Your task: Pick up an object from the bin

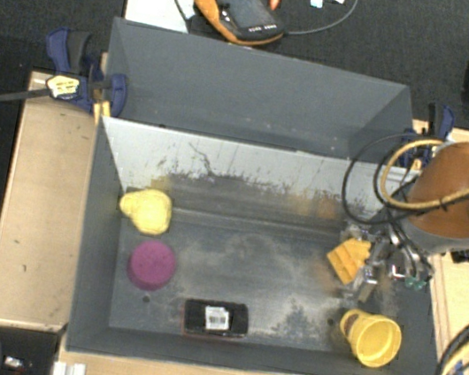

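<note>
- Far left, near the left wall of the bin (248,261): yellow lump (145,210), with a purple ball (152,265) just in front of it. Both are well apart from the arm, so I'd rule them out as candidates for now.
- Front centre: black box (216,318) with a white label, lying flat close to the front wall. The wall would likely crowd a grab there.
- Right of centre: orange block (346,260), ridged and tilted, near the foot of the back wall. It's the nearest thing to the tool, so it's my guess for the pick.
- Gripper (373,277): low in the bin, just right of the block. Can't tell whether it's touching the block, or how far open it is. Nothing visibly held.
- Just in front of the gripper: yellow cup (372,338) on its side, mouth facing right. It's close enough to get bumped on a descent or lift.
- Far right: orange cover (448,197) and cables on the wrist. The arm leans in over the right rim, so the right-end things are the easy reach.
</note>
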Motion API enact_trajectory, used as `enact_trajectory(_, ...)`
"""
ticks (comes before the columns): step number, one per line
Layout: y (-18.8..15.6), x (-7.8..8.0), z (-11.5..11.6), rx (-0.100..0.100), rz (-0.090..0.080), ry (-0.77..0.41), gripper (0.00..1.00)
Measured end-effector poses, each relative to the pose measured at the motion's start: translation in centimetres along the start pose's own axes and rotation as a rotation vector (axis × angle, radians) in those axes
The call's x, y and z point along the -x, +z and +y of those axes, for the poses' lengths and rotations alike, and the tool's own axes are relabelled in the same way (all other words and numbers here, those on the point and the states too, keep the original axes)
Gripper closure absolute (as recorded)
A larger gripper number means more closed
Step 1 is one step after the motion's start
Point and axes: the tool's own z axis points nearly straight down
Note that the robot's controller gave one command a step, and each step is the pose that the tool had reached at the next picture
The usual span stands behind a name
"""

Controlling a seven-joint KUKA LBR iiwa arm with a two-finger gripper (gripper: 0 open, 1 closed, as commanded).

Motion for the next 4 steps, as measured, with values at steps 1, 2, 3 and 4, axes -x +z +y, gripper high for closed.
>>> enact_trajectory(1, -8.8, -0.4, -0.1, -0.003, -0.021, 0.012, 0.00)
enact_trajectory(2, -3.5, 0.3, -0.9, 0.001, 0.001, -0.052, 0.00)
enact_trajectory(3, -0.5, 0.1, -0.5, -0.002, -0.024, 0.184, 0.00)
enact_trajectory(4, -0.6, 0.4, 0.3, -0.001, -0.011, 0.151, 1.00)
